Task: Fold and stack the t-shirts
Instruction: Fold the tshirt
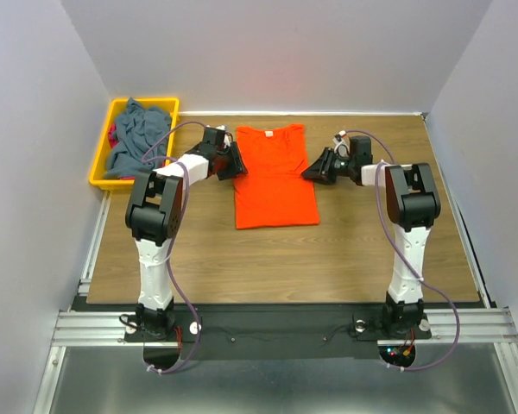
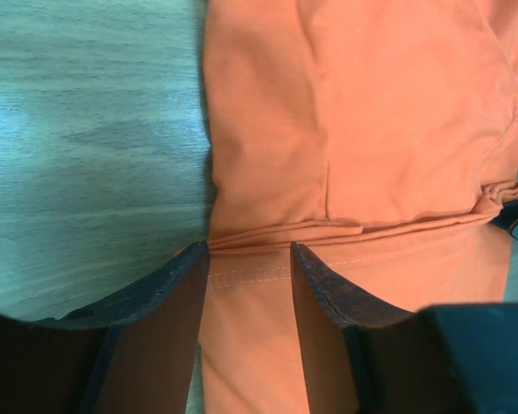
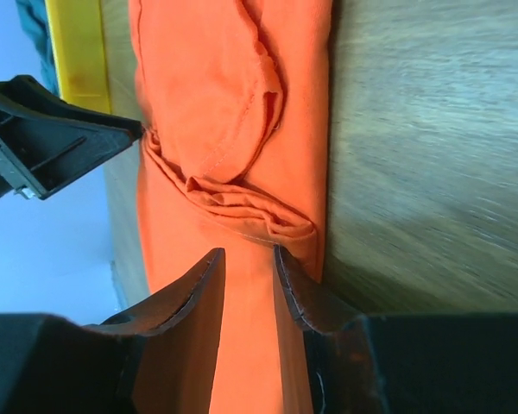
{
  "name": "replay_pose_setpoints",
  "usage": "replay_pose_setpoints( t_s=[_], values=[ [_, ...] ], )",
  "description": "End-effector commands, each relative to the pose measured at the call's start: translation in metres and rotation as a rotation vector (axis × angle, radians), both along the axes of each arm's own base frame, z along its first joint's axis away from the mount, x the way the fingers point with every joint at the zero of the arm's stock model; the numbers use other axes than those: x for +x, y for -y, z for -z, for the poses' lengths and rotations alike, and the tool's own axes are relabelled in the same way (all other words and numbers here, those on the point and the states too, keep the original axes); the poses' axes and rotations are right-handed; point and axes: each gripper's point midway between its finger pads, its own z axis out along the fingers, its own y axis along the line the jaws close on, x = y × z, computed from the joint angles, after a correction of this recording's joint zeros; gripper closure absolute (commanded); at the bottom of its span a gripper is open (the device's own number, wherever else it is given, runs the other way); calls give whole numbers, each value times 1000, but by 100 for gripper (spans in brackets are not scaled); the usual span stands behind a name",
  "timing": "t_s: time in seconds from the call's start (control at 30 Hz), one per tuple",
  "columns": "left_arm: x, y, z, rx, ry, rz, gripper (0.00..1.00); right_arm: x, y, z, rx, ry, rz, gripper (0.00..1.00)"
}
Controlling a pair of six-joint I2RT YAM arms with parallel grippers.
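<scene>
- The desk (image 1: 354,250) is a brown wood-grain board. Plain pale walls (image 1: 34,103) close it in on the left, far and right sides.
- A metal rail (image 1: 276,326) runs along the near edge and carries both arm bases.
- At the far-left corner we record a yellow bin (image 1: 97,168). It holds the slate grey-blue t-shirt (image 1: 142,138) in a crumpled heap, with a sliver of red cloth (image 1: 113,135) showing at the heap's left side.
- The orange t-shirt (image 1: 274,185) lies flat on the far middle of the desk, neck toward the far wall. Its sides are turned in over the body, so its outline is a long near-rectangle.
- The left end effector (image 1: 235,162) sits at the shirt's left edge, toward the neck end. In its wrist view the fingers (image 2: 177,285) stand part-way apart, released. A folded ridge of orange cloth and a stitched hem show in the gap between them.
- The right end effector (image 1: 315,170) sits at the shirt's right edge, opposite the left one. Its fingers (image 3: 198,293) are only narrowly apart, with orange cloth filling the gap and a rumpled bunch just beyond the tips. They are not clenched on the cloth but merely over it.
</scene>
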Motion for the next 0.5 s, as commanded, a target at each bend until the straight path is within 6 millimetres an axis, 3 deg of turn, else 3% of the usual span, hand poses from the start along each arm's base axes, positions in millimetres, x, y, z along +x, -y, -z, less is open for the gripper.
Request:
replay_pose_setpoints(
  t_s=[0.0, 0.03, 0.07, 0.1, 0.2, 0.23, 0.27, 0.3, 0.33, 0.37, 0.43, 0.47],
  values=[
    [1, -2, -42, 1, 76, 15, 41, 8, 17, -21, -65, 84, 40, 65],
    [-1, 0, -67, -5, 126, 9, 35, 6, 16, -39, -67, 107, 40, 65],
    [-7, -3, -71, 2, 131, -1, 31, 1, 18, -40, -79, 105, 47, 65],
    [-13, -4, -95, 12, 178, -23, 23, -3, 20, -56, -82, 123, 53, 64],
    [-38, -18, -100, 60, 157, -79, 16, -16, 24, -67, -125, 126, 76, 62],
    [-50, -31, -106, 107, 147, -119, 15, -31, 26, -58, -151, 77, 77, 57],
    [-65, -33, -96, 150, 117, -123, 15, -35, 29, -71, -196, 116, 93, 54],
    [-79, -43, -96, 207, 99, -152, 14, -44, 31, -68, -226, 96, 95, 51],
    [-91, -44, -91, 239, 83, -150, 14, -50, 32, -69, -254, 97, 95, 46],
    [-102, -43, -86, 270, 64, -144, 14, -66, 36, -59, -301, 59, 85, 42],
    [-137, -35, -68, 334, 13, -117, 14, -77, 40, -65, -383, 71, 108, 30],
    [-153, -36, -54, 357, -21, -105, 14, -92, 43, -53, -437, 29, 107, 26]
  ],
)
